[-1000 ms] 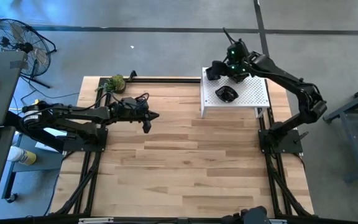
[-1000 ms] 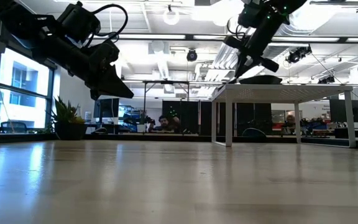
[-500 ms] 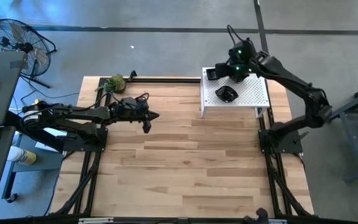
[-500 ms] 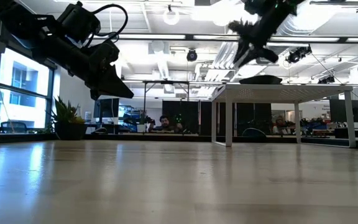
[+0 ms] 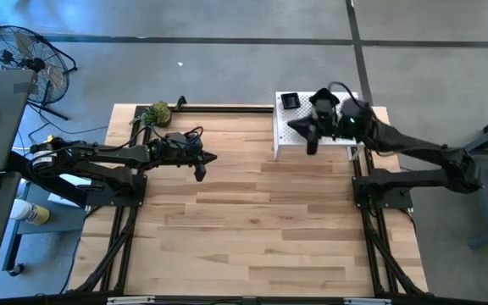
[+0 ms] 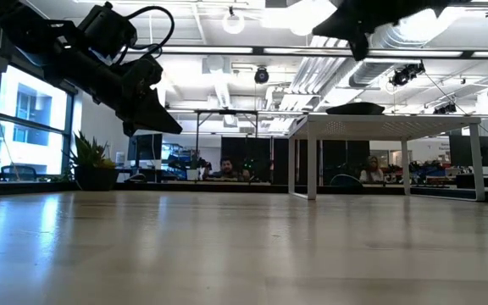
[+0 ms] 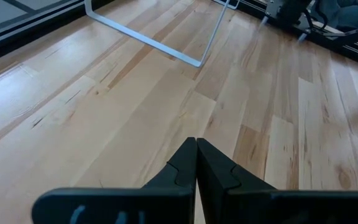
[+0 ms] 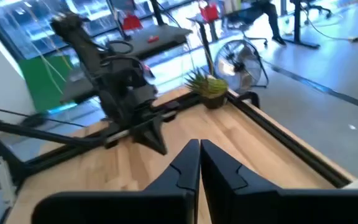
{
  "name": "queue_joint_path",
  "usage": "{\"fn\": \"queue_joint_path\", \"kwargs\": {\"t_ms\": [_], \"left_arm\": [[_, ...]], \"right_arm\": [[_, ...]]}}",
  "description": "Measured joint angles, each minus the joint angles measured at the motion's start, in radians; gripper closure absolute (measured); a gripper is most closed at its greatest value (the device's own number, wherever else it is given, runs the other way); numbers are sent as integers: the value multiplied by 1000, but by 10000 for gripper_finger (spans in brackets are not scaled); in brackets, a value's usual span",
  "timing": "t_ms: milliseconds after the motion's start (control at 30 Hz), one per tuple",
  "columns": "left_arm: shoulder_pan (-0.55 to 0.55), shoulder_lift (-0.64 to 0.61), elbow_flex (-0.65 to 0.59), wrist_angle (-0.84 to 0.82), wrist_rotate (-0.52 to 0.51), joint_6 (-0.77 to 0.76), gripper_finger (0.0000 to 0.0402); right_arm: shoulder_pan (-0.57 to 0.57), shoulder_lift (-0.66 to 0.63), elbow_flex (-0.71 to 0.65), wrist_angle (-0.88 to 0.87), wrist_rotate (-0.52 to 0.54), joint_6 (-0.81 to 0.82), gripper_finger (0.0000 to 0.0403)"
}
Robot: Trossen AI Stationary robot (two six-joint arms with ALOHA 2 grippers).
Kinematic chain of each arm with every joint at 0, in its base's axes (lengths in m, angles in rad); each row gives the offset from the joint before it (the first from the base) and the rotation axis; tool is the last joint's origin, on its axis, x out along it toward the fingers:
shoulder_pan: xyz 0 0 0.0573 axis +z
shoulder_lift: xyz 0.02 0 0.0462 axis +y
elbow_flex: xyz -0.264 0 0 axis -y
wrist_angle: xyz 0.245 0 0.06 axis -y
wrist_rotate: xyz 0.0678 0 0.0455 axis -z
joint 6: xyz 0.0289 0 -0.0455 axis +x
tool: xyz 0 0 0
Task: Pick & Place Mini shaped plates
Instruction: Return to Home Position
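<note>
While the right claw (image 8: 198, 155) hangs closed and empty above the shelf, I note the black plates (image 5: 289, 100) rest on the shelf just beside it, toward the far corner, off its pointing axis. The left claw (image 7: 196, 158), likewise closed, waits over the worktop (image 5: 252, 229).

The left arm (image 5: 100, 154) reaches from the left edge toward centre, its left gripper (image 7: 196, 142) closed. The right arm (image 5: 413, 148) stretches leftward across the upper right, its right gripper (image 8: 199, 143) closed too.
</note>
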Motion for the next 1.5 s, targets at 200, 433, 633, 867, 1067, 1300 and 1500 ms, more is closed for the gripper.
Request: {"fn": "queue_joint_path", "kwargs": {"t_ms": [200, 433, 633, 867, 1067, 1300, 1500], "left_arm": [[0, 0, 0, 28, -8, 5, 401], [0, 0, 0, 143, -42, 40, 401], [0, 0, 0, 198, 36, 84, 401], [0, 0, 0, 213, 25, -11, 401], [0, 0, 0, 178, 24, -23, 401], [0, 0, 0, 174, -26, 19, 401], [-2, 0, 0, 160, -75, -61, 400]], "right_arm": [[9, -178, -179, 62, -23, 7, 401], [-6, -387, -271, 74, -48, -58, 402], [-25, -518, -337, 66, -68, -86, 402], [-39, -628, -402, 69, -36, -83, 399], [-39, -643, -407, 62, -16, -81, 392], [-40, -643, -407, 67, 29, -161, 398], [-40, -681, -406, 6, -20, -221, 399]]}}
